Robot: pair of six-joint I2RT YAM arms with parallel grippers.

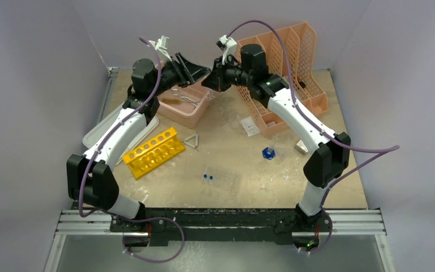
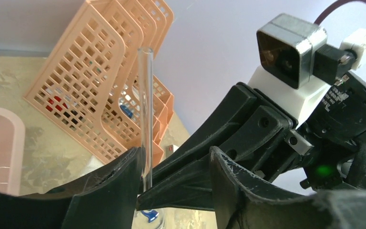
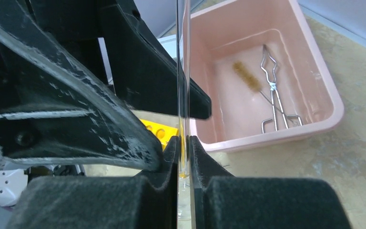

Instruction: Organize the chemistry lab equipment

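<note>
My right gripper (image 3: 183, 140) is shut on a thin clear glass tube (image 3: 183, 71) that stands upright. It hangs in the air beside the pink tub (image 3: 324, 90). My left gripper (image 2: 175, 151) is open and faces it. The tube (image 2: 146, 119) rests against the inner face of one left finger, and a right finger reaches between the left jaws. Both grippers meet at the back middle, the left (image 1: 201, 72) and the right (image 1: 208, 79). Metal tongs (image 3: 274, 100) lie in the tub. On the table lie the yellow rack (image 1: 153, 152), wire triangle (image 1: 192, 141) and clear tray (image 1: 222, 180) with blue-capped vials (image 1: 207, 177).
The peach file holder (image 1: 294, 62) stands at the back right, right behind the right arm. A grey lid (image 1: 105, 130) lies under the left arm. A brown brush (image 3: 248, 76) lies in the tub. A small blue piece (image 1: 268, 153), a white slip (image 1: 250, 126) and a small metal item (image 1: 301, 147) lie mid-right.
</note>
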